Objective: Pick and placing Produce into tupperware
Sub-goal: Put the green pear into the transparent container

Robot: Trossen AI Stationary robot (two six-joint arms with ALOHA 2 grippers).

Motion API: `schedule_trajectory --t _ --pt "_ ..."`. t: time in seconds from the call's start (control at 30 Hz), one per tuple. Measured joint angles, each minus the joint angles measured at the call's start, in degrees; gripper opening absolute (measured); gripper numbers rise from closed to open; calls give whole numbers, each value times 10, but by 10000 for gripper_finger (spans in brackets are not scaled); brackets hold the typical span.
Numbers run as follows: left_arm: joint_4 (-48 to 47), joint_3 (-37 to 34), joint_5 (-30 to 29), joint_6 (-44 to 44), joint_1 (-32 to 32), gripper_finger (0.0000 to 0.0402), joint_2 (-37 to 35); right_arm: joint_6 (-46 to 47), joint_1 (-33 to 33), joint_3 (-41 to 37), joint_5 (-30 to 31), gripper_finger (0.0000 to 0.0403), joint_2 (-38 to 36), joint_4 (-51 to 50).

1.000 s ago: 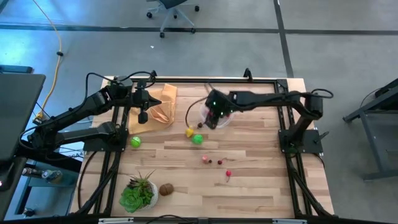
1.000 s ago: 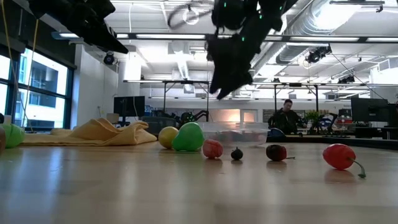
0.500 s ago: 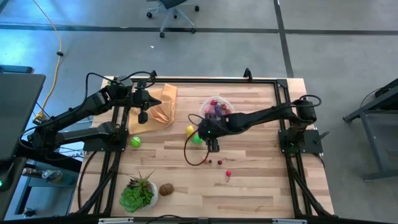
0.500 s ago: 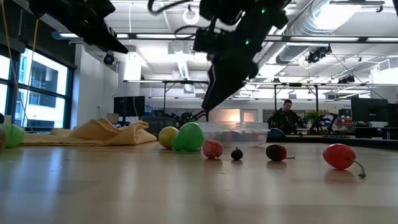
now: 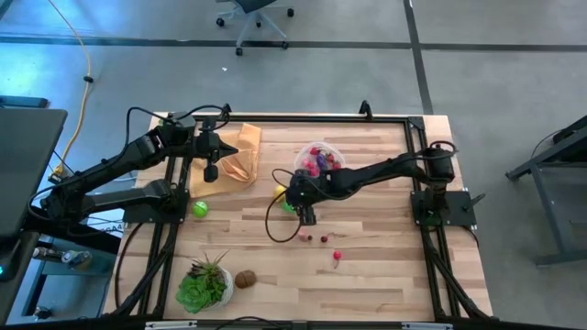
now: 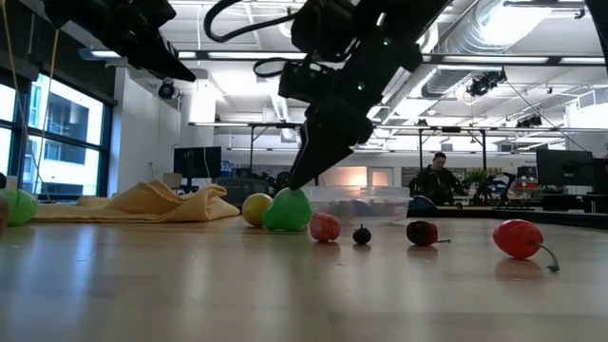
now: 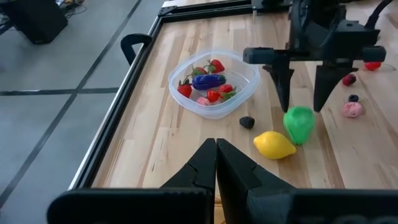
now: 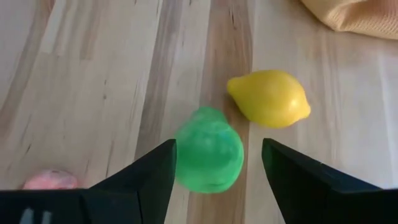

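Observation:
The clear tupperware (image 5: 317,160) (image 7: 214,84) stands near the table's far edge and holds red, purple and pink pieces. My right gripper (image 8: 219,149) (image 7: 301,93) is open and hangs just above a green toy fruit (image 8: 208,155) (image 6: 287,211), one finger on either side and not touching it. A yellow lemon (image 8: 269,98) (image 5: 280,192) lies beside the green fruit on the wood. My left gripper (image 7: 216,149) is shut and empty, held high over the tan-orange cloth (image 5: 235,156).
Small red and dark pieces (image 5: 323,238) (image 6: 422,232) lie toward the near edge, and a pink one (image 8: 50,180) is close by. A green ball (image 5: 199,209), a brown piece (image 5: 245,278) and the potted plant (image 5: 204,286) sit on the left. A person (image 6: 437,180) sits in the room behind.
My right gripper has moved from above the tupperware toward the table's near edge and left, then down, and now hangs over the green fruit. The produce and the tupperware have stayed in place.

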Motion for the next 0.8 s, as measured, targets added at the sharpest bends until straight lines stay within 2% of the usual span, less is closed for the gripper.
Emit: schedule_trajectory --t 0.4,0.8 --pt "0 0 0 0 0 3 0 20 0 0 -8 232 6 8" --pt "0 0 0 0 0 3 0 32 0 0 1 290 19 23"
